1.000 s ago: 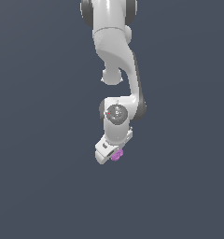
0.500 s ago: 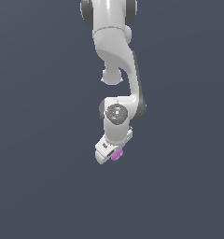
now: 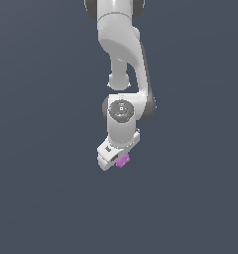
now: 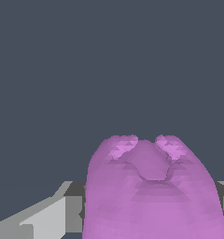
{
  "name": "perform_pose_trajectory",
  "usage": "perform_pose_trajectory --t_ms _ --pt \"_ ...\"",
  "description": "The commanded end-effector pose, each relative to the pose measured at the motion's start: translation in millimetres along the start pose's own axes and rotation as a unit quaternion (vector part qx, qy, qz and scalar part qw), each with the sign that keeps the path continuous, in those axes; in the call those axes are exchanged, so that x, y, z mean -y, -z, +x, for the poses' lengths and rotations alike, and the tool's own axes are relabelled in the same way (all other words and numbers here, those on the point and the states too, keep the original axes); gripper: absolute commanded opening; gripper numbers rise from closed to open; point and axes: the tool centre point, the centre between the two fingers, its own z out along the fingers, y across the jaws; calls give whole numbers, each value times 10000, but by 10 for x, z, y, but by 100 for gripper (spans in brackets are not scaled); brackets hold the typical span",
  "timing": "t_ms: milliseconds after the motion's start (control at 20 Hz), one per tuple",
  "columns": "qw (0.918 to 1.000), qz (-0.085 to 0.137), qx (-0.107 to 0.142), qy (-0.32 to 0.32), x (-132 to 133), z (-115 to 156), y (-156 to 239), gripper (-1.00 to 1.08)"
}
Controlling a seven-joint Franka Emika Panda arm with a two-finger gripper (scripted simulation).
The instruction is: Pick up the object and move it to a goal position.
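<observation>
- Background: flat dark slate-grey all round in both views, no edge or line to tell a surface from a backdrop.
- Arm (image 3: 122, 59): white, comes down from the top of the exterior view, bends at a round joint w/ a dark disc face approx mid-frame, then runs on down to the wrist.
- Gripper (image 3: 117, 158): white block at the low end of the arm, tilted, its lower corner toward the exterior view's left. Fingers (image 4: 44, 224): in the wrist view only grey-white bits show either side of the pink thing, close against it. Looks clamped on the chunk, since the chunk sits right at the gripper w/ nothing else seen touching it; the contact faces themselves are hidden behind it.
- Chunk (image 4: 151, 196): magenta-pink, lumpy, rounded. In the wrist view it fills the lower middle of the pic, two small bumps w/ a dip between them on the far end. In the exterior view only a small pink piece (image 3: 123, 160) shows, tucked against the gripper's side toward that view's right, partly covered by the white body. Smaller than the gripper is wide.
</observation>
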Motion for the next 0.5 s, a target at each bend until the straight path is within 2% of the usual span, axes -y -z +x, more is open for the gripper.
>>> perform_pose_trajectory --t_ms 0,450 --pt "10000 -6 -5 -1 -28 -34 203 -100" --pt "10000 -6 -4 2 -149 -205 1197 -100"
